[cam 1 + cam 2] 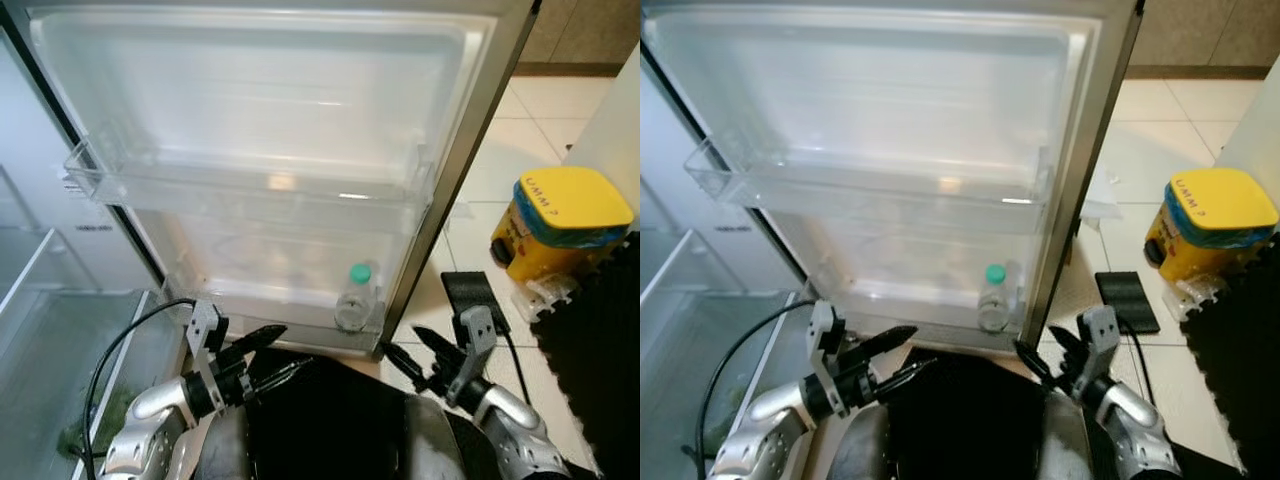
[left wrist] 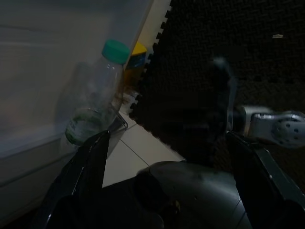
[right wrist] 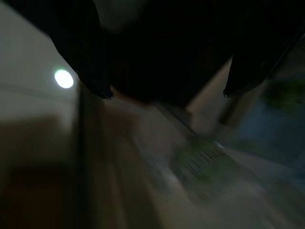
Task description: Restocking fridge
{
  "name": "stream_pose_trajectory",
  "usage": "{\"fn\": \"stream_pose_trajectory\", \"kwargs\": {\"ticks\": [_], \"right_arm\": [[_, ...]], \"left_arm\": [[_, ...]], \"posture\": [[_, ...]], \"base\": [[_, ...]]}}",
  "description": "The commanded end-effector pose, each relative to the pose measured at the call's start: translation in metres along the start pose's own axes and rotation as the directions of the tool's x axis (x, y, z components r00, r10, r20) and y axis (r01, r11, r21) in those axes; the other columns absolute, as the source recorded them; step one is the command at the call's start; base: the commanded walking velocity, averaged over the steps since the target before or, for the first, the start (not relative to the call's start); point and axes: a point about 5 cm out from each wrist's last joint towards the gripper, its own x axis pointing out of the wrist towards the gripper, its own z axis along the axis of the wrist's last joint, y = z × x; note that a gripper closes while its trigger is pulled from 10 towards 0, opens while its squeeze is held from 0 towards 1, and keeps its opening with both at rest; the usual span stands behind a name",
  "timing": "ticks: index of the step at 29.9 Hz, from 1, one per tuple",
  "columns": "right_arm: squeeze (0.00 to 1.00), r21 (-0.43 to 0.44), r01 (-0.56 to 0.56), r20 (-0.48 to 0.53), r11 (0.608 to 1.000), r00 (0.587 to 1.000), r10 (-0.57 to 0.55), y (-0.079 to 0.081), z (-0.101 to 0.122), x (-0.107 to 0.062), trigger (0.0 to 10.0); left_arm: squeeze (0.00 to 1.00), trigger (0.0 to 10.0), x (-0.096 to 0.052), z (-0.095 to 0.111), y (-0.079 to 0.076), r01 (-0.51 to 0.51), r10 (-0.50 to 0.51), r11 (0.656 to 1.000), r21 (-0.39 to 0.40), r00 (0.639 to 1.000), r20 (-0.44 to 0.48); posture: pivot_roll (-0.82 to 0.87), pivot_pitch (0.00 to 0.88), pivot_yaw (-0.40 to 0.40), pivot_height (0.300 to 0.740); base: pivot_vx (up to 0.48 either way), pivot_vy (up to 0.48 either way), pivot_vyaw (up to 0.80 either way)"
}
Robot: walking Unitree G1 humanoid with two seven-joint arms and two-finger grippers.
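Note:
A clear bottle with a green cap point(image 1: 355, 298) stands in the lowest shelf of the open fridge door point(image 1: 270, 150), at its right end. It also appears in the left wrist view as the bottle point(image 2: 95, 102), just beyond the fingertips. My left gripper point(image 1: 285, 350) is open and empty, low in front of the door and left of the bottle. My right gripper point(image 1: 402, 350) is open and empty too, below and right of the bottle, near the door's edge. The upper door shelf point(image 1: 240, 185) holds nothing.
The fridge interior with glass shelves and a drawer point(image 1: 60, 330) lies at left, greens showing inside. A yellow lidded container point(image 1: 560, 225) stands on the tiled floor at right, beside a black foam mat point(image 1: 600, 330). A small black pad point(image 1: 470, 295) lies on the floor.

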Motion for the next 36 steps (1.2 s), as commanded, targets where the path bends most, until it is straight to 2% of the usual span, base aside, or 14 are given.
{"fn": "stream_pose_trajectory", "kwargs": {"ticks": [1, 6, 9, 11, 36], "right_arm": [[0.0, 0.027, 0.058, -0.079, 0.998, 0.995, -0.056, -0.004, -0.019, -0.007, 10.0], [0.0, 0.042, 0.106, -0.128, 0.994, 0.987, -0.099, -0.007, -0.03, -0.013, 10.0], [0.0, 0.132, 0.256, -0.246, 0.958, 0.944, -0.218, -0.019, -0.062, -0.037, 10.0], [0.0, 0.15, 0.29, -0.272, 0.945, 0.931, -0.242, -0.02, -0.07, -0.044, 10.0], [0.0, 0.151, 0.308, -0.312, 0.939, 0.917, -0.25, -0.015, -0.082, -0.044, 10.0]], "left_arm": [[0.0, 10.0, -0.003, -0.004, 0.001, 0.0, 0.0, 1.0, -0.001, 1.0, -0.022], [0.0, 10.0, -0.003, -0.004, 0.001, 0.0, 0.0, 1.0, 0.0, 1.0, -0.02], [0.0, 10.0, -0.002, -0.006, 0.0, 0.0, 0.0, 1.0, -0.001, 1.0, -0.02], [0.0, 10.0, -0.002, -0.006, 0.0, 0.0, 0.0, 1.0, -0.002, 1.0, -0.021], [0.0, 10.0, 0.0, -0.012, 0.003, -0.005, 0.005, 1.0, -0.002, 1.0, -0.026]], "posture": [[0.13, 0.128, 0.019, 0.546], [0.13, 0.128, 0.019, 0.546], [0.13, 0.124, 0.015, 0.551], [0.13, 0.124, 0.015, 0.561], [0.13, 0.098, 0.007, 0.671]], "base": [[0.0, 0.0, 0.0], [0.0, 0.0, 0.0], [0.0, 0.0, 0.0], [0.0, 0.0, 0.0], [0.0, 0.0, 0.0]]}}
